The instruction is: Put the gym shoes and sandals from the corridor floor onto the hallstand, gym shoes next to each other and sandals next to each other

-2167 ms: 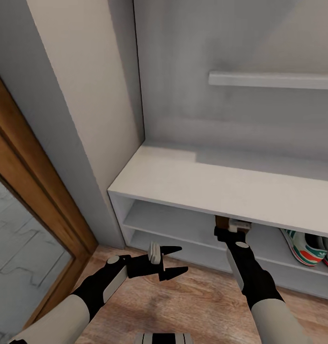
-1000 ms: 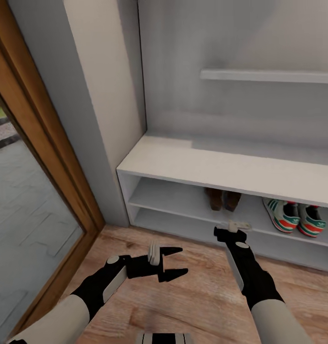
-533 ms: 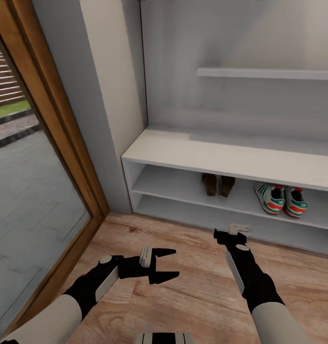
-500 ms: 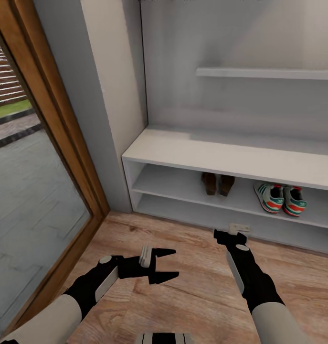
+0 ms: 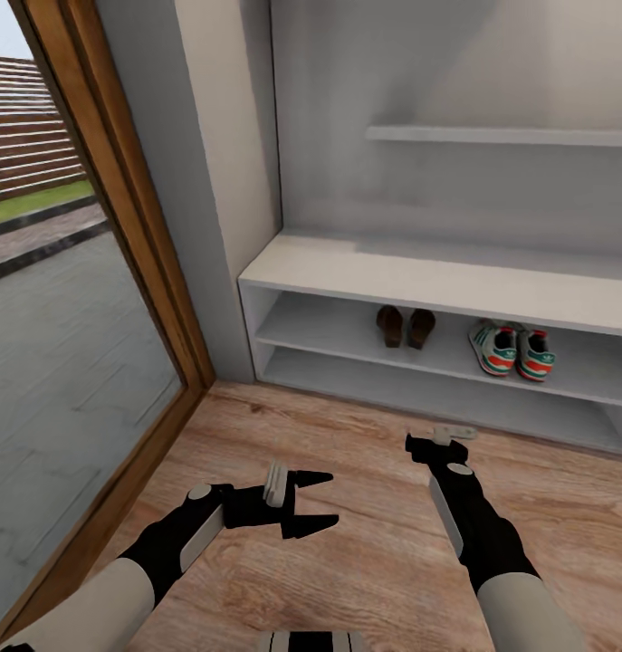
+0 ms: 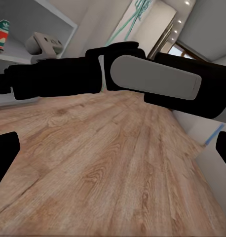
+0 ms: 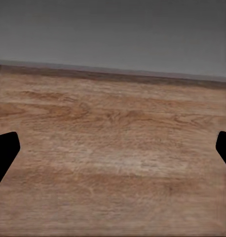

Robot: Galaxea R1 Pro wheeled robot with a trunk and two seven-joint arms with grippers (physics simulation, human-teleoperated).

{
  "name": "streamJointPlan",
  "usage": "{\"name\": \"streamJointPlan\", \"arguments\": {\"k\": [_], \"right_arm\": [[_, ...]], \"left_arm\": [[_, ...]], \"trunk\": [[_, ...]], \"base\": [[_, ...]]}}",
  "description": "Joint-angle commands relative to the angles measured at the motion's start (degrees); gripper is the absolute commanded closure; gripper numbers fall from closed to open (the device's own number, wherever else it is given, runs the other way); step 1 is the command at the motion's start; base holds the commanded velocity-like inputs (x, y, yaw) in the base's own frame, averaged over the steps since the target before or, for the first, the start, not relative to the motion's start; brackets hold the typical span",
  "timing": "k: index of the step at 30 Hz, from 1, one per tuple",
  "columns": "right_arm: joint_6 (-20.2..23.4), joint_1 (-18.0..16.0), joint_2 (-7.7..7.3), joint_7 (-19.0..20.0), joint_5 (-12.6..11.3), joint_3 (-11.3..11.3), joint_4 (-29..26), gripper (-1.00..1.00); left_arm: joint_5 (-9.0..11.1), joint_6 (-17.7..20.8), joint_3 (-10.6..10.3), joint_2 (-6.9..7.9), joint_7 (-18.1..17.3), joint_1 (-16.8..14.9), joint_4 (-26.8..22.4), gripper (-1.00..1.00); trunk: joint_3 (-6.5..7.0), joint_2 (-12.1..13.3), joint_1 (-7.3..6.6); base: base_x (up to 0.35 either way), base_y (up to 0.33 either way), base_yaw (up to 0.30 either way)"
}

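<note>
- The view has drawn back from the hallstand; both sandals and both gym shoes now sit paired on its upper open shelf, at 1 o'clock.
- Left tool and right tool both gape wide, empty, above the corridor floor.
- Placement looks complete.

The whole head view has been shifted, so a camera move away from the hallstand is shown rather than any move of the things. The right pincer, earlier seen reaching in at the upper open shelf beside a sandal, has been drawn back and is now held over the corridor floor, well apart from the rack. The two sandals and the two gym shoes are now seen whole and smaller on that shelf. More of the wood-framed glass door is taken in. The left pincer has been lowered slightly.
</note>
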Motion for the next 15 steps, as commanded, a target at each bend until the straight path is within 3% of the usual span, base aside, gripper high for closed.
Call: {"name": "streamJointPlan", "arguments": {"k": [1, 11, 15], "right_arm": [[0.3, 0.0, 0.04, -0.1, 0.0, -0.1, -0.1, -1.0], [0.3, 0.0, 0.04, 0.0, -0.1, -0.1, 0.0, -1.0], [0.3, 0.0, 0.04, 0.0, -0.2, -0.1, 0.1, -1.0]], "left_arm": [[0.5, -0.5, -0.4, 0.08, 0.1, -0.1, 0.0, -1.0], [0.5, -0.5, -0.1, 0.43, 0.0, -0.1, 0.0, -1.0], [0.6, -0.4, 0.7, 1.19, -0.2, -0.1, 0.0, -1.0]], "trunk": [[-0.03, 0.0, -0.02], [0.26, 0.0, -0.02], [0.31, 0.0, -0.02]], "base": [[-0.031, 0.0, -0.09], [-0.007, 0.0, -0.229], [0.0, 0.0, -0.1]]}}
